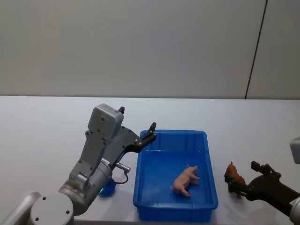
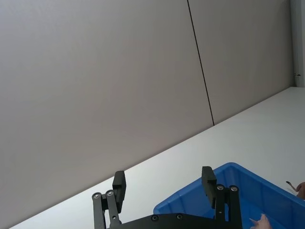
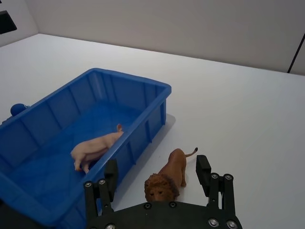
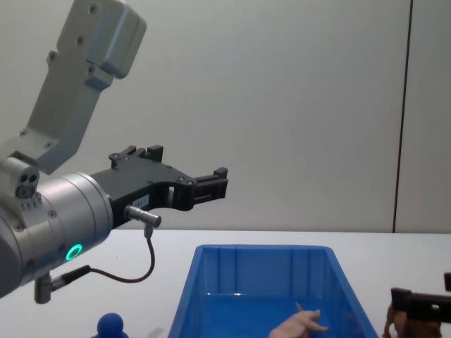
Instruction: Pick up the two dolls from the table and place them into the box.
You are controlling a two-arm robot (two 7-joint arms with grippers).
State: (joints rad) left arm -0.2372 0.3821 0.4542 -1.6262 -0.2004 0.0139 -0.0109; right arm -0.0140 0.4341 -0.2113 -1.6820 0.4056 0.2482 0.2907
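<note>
The right hand (image 3: 157, 166), open, straddles the brown lion (image 3: 171, 171), probably light, rigid and slick, so pinch its flanks mid-body; the left hand (image 2: 163, 177) hangs open above the box (image 1: 176, 212).

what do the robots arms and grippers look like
The left arm is silver-grey, with rounded joints, a boxy upper housing, a green ring light and a thin black cable looping from a metal plug. The left gripper and right gripper are matte black, each with two flat fingers on linkage bars with silver pins.
</note>
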